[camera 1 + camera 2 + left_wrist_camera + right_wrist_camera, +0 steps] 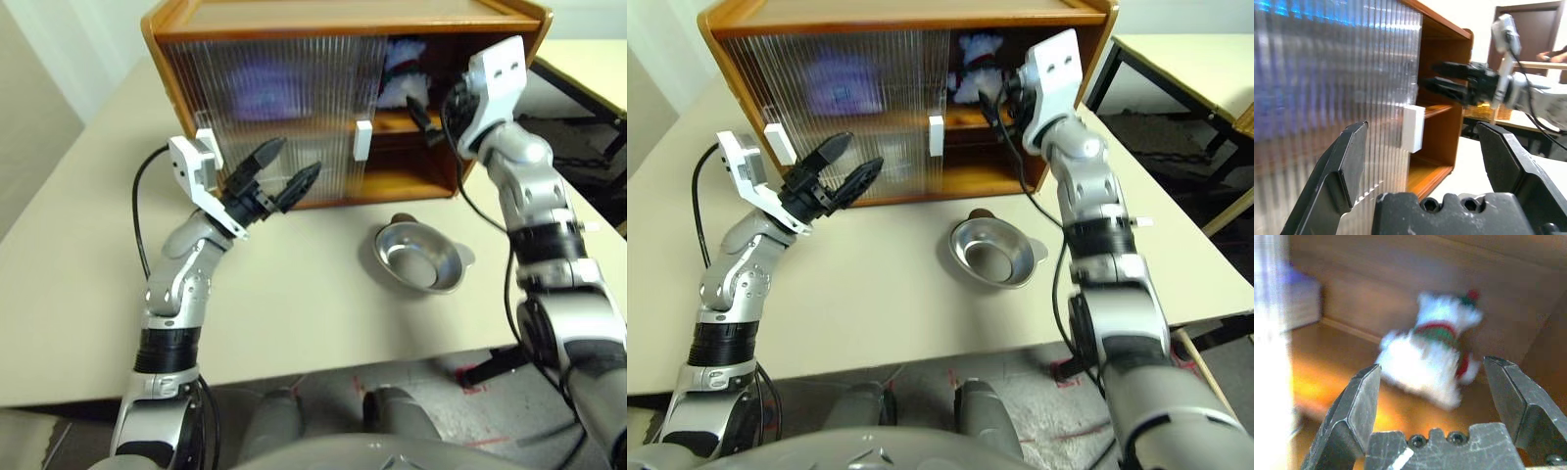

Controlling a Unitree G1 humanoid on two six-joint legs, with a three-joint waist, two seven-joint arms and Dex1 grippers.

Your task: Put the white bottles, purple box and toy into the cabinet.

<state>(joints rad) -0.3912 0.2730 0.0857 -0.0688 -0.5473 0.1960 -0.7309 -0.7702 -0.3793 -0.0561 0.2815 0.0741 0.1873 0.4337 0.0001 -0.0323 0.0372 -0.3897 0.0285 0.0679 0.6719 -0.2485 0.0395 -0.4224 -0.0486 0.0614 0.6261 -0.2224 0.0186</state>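
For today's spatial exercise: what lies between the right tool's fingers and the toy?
Nothing: in the right wrist view, bare shelf separates the open right tool from the toy.

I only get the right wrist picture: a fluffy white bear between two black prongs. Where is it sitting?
Observer: The toy lies on the upper shelf of the cabinet, at the open right end.
Operator: Is the other arm busy?
Observer: The left gripper hangs open, holding nothing, in front of the sliding doors.
Operator: Anything left on the table?
Observer: A steel bowl stands in front of the cabinet.
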